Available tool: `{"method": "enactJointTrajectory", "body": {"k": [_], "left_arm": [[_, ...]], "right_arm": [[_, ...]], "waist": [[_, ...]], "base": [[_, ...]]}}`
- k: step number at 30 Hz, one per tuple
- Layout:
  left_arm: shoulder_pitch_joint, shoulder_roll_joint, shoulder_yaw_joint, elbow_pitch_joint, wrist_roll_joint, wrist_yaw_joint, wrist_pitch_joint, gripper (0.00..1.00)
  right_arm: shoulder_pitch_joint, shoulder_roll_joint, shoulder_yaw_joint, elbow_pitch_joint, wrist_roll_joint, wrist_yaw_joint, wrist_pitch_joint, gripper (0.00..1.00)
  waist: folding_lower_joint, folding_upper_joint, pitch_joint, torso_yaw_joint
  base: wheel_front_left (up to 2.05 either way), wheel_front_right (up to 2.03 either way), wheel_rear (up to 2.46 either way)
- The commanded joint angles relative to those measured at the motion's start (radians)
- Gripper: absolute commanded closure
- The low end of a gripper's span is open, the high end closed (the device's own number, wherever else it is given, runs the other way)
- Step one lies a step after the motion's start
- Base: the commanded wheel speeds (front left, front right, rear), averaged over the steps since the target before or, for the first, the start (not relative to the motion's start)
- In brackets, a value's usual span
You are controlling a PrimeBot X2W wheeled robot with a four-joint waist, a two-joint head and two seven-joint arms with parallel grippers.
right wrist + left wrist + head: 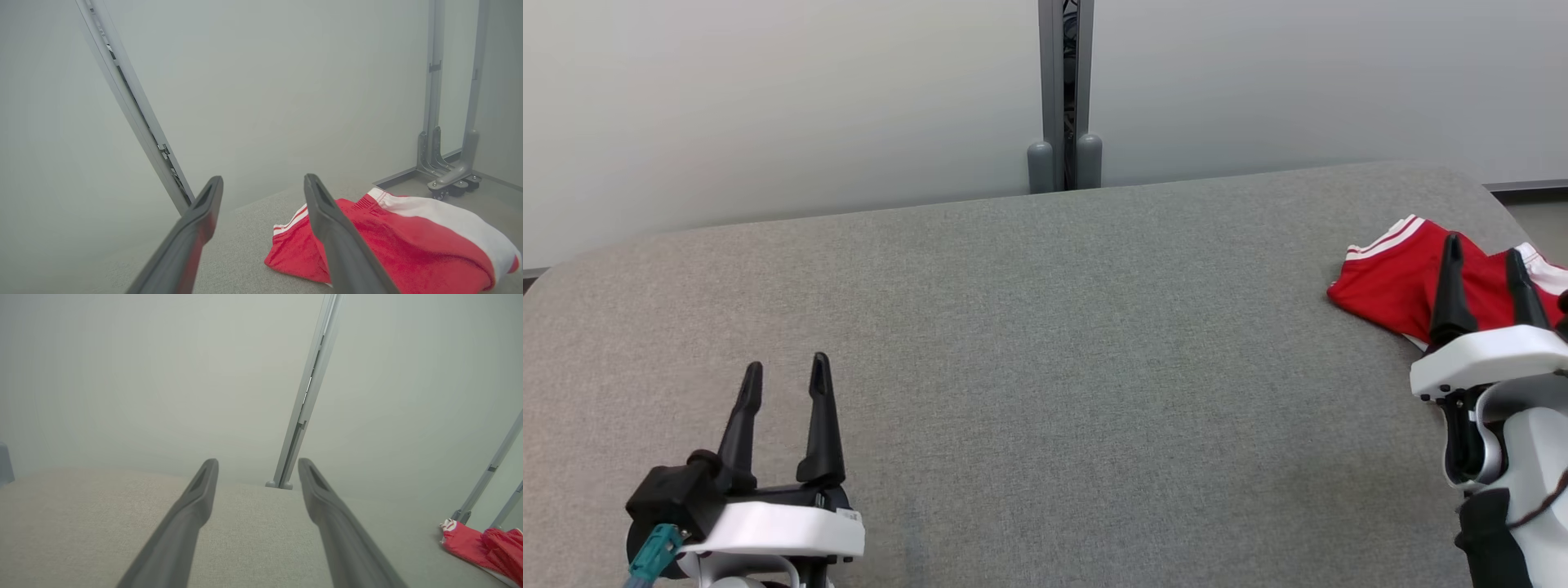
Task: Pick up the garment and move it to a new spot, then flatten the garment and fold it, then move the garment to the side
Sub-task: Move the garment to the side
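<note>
Both our jaws wide, left gripper (787, 363) at 8 o'clock, right gripper (1483, 246) at 3 o'clock, beside red garment (1384, 282)

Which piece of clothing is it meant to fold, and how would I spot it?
Find the wide table covered in grey fabric. Near its right end, just beyond the robot's right gripper, lies a crumpled red cloth garment with white stripes. Bright red sets it apart from the grey around it.
</note>
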Motion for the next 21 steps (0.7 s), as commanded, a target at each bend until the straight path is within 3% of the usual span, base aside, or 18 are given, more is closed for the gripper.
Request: {"method": "enactJointTrajectory", "body": {"k": [1,9,16,21], "left_arm": [[-0.012,0.004,0.012,-0.017,0.003,0.008,-0.001,0.0],[-0.011,0.004,0.034,-0.051,0.011,0.024,-0.001,0.0],[0.007,0.004,0.021,-0.025,-0.001,0.027,-0.001,0.0],[0.023,0.005,-0.02,0.01,0.029,0.029,-0.001,0.0]], "right_arm": [[0.049,-0.026,0.047,-0.087,0.027,0.001,-0.006,0.0],[0.216,-0.085,0.213,-0.403,0.035,0.001,-0.006,0.0],[0.293,-0.075,0.244,-0.463,-0.041,0.001,-0.006,0.0],[0.352,-0.033,0.244,-0.466,-0.093,0.001,-0.006,0.0]], "waist": [[0.0,0.0,0.0,0.004],[0.0,0.0,0.005,0.017],[0.0,0.0,0.01,0.026],[0.0,0.0,0.008,0.034]], "base": [[0.0,0.0,0.0],[0.0,0.0,0.0],[0.0,0.0,0.0],[0.0,0.0,0.0]]}}
